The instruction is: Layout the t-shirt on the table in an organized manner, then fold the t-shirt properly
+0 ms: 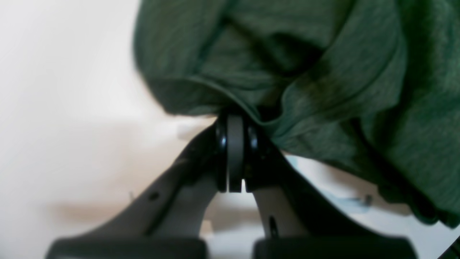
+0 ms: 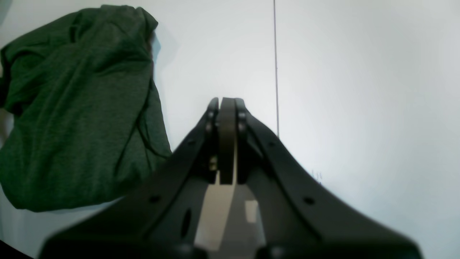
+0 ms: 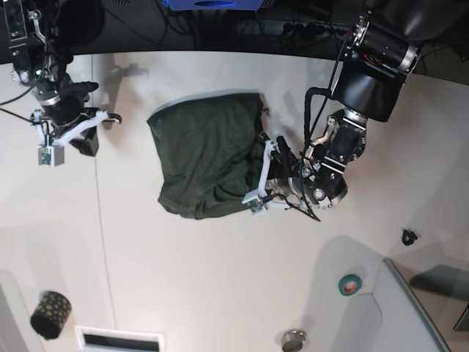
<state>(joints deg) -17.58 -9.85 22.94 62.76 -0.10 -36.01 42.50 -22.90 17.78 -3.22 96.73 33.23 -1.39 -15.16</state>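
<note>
Nearest you in the base view, along the bottom edge of the table [image 3: 220, 293], sit a dark speckled roll [image 3: 50, 314], a white slotted plate [image 3: 119, 340], a small round metal piece [image 3: 294, 339] and a green-ringed tape roll [image 3: 349, 284], the last right at the corner of the grey tray [image 3: 410, 315]. A small black clip [image 3: 409, 236] lies off to that side too, well apart from the cloth.

Further in, your left gripper [image 3: 258, 180] is at the edge of the t-shirt [image 3: 209, 154]. Its wrist camera shows the jaws pressed together with a hem of the green fabric [image 1: 305, 72] bunched right at their tips [image 1: 235, 118]. The picture is blurred there, so the cloth seems pinched between the pads, but you cannot be fully sure how much of it is caught.

The t-shirt itself lies in the middle of the table as a crumpled heap, folded over on itself, with no sleeve laid out flat.

Farther back, at the other side, your right gripper [image 3: 80, 132] hangs over bare tabletop, well apart from the shirt. Its own camera shows the jaws clenched tight on nothing [image 2: 227, 104], the thin seam line [image 2: 276, 72] running just beside them and the t-shirt [image 2: 79, 108] off to one side.
</note>
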